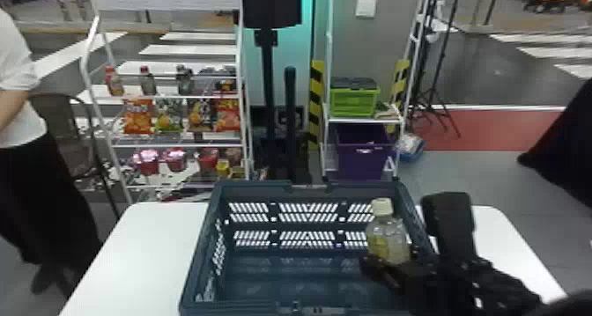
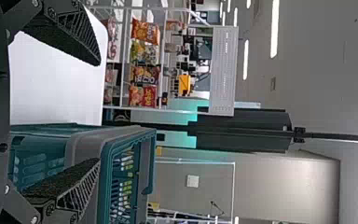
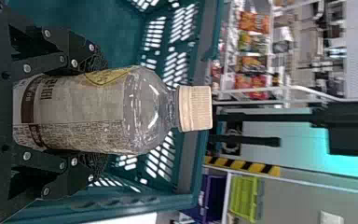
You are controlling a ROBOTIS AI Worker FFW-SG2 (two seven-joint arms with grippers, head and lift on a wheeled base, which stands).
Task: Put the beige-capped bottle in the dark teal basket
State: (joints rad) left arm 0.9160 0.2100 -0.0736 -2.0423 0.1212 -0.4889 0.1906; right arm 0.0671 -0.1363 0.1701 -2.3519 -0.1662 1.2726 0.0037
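My right gripper (image 1: 390,259) has the beige-capped bottle (image 1: 387,238) held between its jaws, one on each side of the body. In the head view the bottle's lower part is hidden behind those jaws, so I cannot tell there how far down it reaches or whether its base touches anything. The right wrist view shows more: the labelled body lies lengthwise between my jaws, base end back by the palm, while the clear shoulder and the cap (image 3: 195,108) stick out past the fingertips. The faces that press on the bottle are mostly covered by the body itself, and the small print is too blurred for me to read.

The bottle stands close to upright within the outline of the dark teal basket (image 1: 198,249), by its right side; I cannot tell whether it is below the rim. My gripper and forearm cover the basket's near right corner, and the bottom edge cuts off its near side. The basket sits on the white table (image 1: 145,236).

My left gripper (image 2: 98,112) has its jaws wide apart with nothing between them, one overlapping part of the basket in that wrist view. Behind stands a rack (image 1: 176,97) of snacks and drinks.
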